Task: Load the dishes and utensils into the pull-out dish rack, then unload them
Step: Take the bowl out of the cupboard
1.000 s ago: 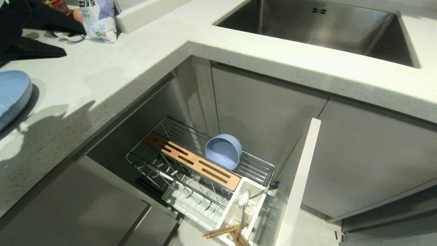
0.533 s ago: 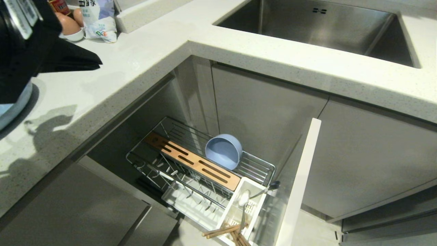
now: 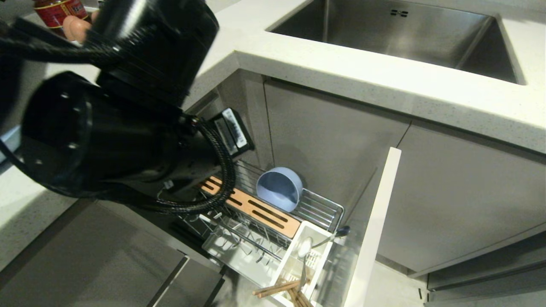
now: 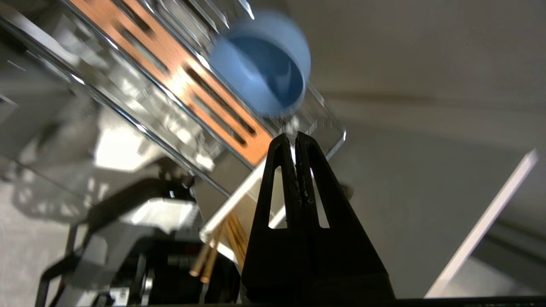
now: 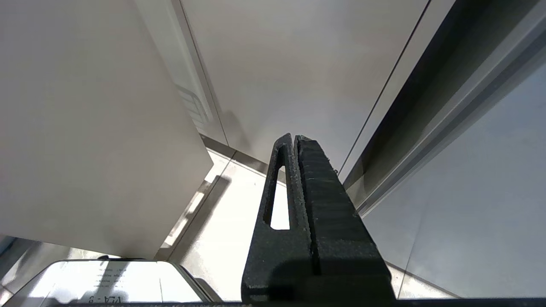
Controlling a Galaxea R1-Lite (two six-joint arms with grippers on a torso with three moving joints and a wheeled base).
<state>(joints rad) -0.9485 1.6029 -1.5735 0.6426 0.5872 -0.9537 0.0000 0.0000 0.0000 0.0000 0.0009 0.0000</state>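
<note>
The pull-out dish rack (image 3: 324,209) stands open below the counter. In it, the pale blue bowl (image 3: 279,189) lies on its side behind the slotted wooden strip (image 3: 256,211). The spoon (image 3: 304,251) and the chopsticks (image 3: 277,289) stand in the white caddy (image 3: 298,264). My left arm (image 3: 119,115) fills the left of the head view and hides the plate. In the left wrist view my left gripper (image 4: 295,135) is shut and empty, hanging above the rack's near end, just short of the bowl (image 4: 262,64), with the chopsticks (image 4: 213,251) beneath. My right gripper (image 5: 294,137) is parked shut low by the cabinets.
The rack's flat front panel (image 3: 375,221) sticks out to the right of the caddy. A steel sink (image 3: 396,30) is set in the white countertop (image 3: 341,72) above. A red can (image 3: 55,8) and an egg (image 3: 74,27) sit at the counter's far left.
My left arm has swung from the counter at the far left across and down over the rack, and now covers the plate. Its fingers have closed. Bowl, spoon and chopsticks have not moved.
</note>
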